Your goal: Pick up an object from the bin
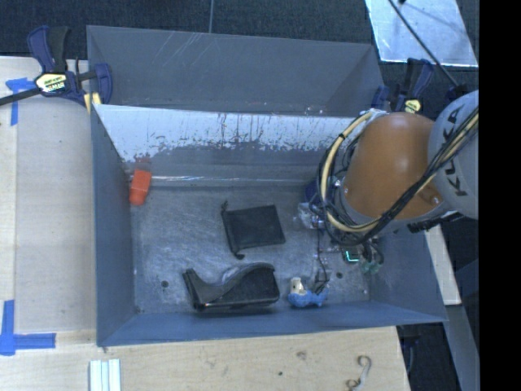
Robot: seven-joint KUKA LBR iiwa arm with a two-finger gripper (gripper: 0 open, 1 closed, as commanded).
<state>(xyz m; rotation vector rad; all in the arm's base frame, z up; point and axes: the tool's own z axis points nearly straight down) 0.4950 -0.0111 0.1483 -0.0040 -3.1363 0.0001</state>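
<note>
While the arm point(391, 165) reaches into the grey bin point(244, 72) from the right, you find its pincer point(324, 269) low near the right front corner, just beside a small blue thing point(308, 298) with a pale end. You cannot tell whether the pincer is open or closed. Everything lies on the floor, so grasping and lifting seem still to do. The blue thing lies by the front wall, long axis left to right, pale end leftward. A black pouch point(254, 227) and a long black tool point(232, 287) lie further left.
</note>
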